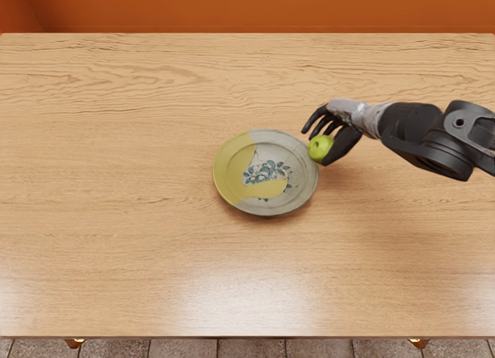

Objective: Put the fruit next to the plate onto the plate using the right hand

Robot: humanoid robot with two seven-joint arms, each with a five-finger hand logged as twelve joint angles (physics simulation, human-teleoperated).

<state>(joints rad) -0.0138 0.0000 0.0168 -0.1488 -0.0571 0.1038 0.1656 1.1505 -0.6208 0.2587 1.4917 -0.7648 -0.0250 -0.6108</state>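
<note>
Head view of a wooden table [116, 219] seen at a slant, with an orange wall [232, 6] behind its far edge. A round plate [224, 163] lies near the middle of the table; its surface is part yellow, part grey, with a blue floral motif at the centre. The right arm [425, 134] enters from the right edge of the view and reaches toward the plate's upper right side. The right hand [334, 130] is curled around a small green fruit [319, 147] – dark fingers arch over its far side while the rest of the hand wraps it from the right. The fruit sits at the plate's right rim, just meeting its edge in this view and not yet over the plate's centre; whether it rests on the table or is lifted clear cannot be told
</note>
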